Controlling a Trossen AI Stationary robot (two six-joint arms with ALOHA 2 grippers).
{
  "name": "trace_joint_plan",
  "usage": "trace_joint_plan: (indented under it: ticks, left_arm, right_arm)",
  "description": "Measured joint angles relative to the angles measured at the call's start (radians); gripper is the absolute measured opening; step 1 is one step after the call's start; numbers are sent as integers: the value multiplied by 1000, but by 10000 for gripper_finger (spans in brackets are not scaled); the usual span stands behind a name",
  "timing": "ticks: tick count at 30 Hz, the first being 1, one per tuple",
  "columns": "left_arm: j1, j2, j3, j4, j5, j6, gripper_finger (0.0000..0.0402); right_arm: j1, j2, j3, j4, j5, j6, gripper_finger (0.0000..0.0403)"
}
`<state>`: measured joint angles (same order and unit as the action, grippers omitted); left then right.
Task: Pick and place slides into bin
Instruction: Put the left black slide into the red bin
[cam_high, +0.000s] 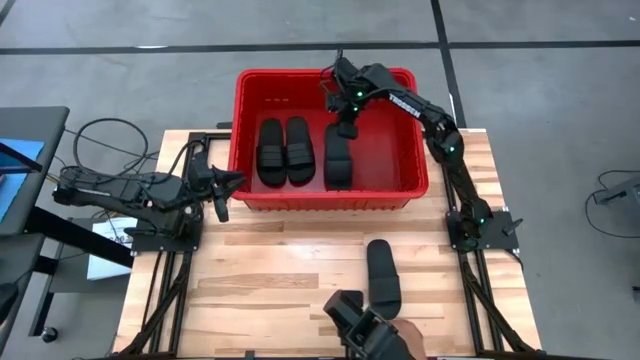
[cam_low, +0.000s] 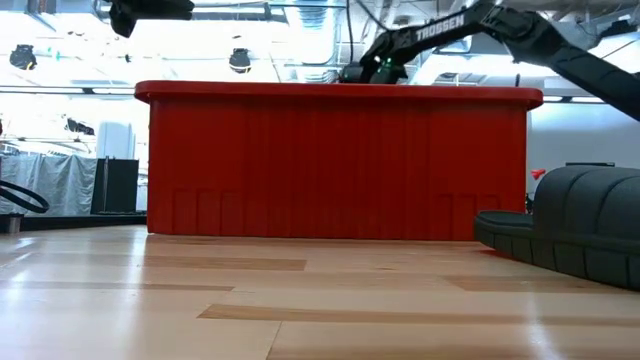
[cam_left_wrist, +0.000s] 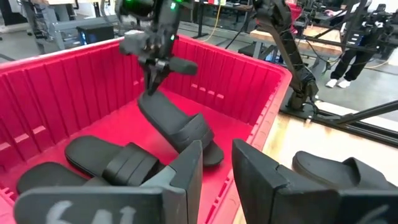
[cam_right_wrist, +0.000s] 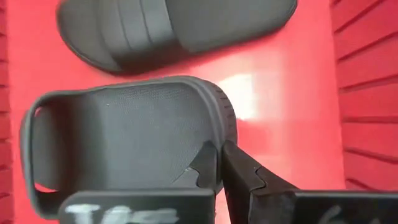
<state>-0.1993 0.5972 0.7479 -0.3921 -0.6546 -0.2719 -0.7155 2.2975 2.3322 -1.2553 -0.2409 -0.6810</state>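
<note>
"TROSSEN" reads on the right arm; its right gripper (cam_high: 345, 125) pinches a slide (cam_high: 338, 160) inside the bin (cam_high: 415, 190). At nine o'clock, the left gripper (cam_high: 228, 189) waits, fingers parted, empty.

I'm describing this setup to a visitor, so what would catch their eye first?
The big red bin at the table's far edge, with two slides lying inside. The right tool hangs over it, shut on a third slide, while a fourth slide lies on the table.

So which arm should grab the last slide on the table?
Probably the left. Its pincer is free, beside the red bin. The right pincer is busy inside the bin, shut on the third slide's heel. The last slide lies nearer the right arm's side, though.
</note>
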Motion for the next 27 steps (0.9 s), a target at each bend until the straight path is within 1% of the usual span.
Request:
trace_joint_plan:
  ticks: [7, 12, 17, 20, 27]
  left_arm:
    - [0, 0, 0, -3, 18, -10, 77]
    - [0, 0, 0, -3, 18, -12, 77]
    - [0, 0, 0, -3, 18, -12, 77]
    - [0, 0, 0, -3, 18, -12, 77]
    - [0, 0, 0, -3, 17, -12, 77]
  right_arm:
    - [-9, 50, 0, 24, 10, -23, 0]
    - [-11, 48, 0, 48, 13, -27, 0]
    - [-20, 48, 0, 23, 19, -35, 4]
    - [-19, 48, 0, 26, 41, -35, 20]
    - [-18, 48, 0, 37, 43, -36, 70]
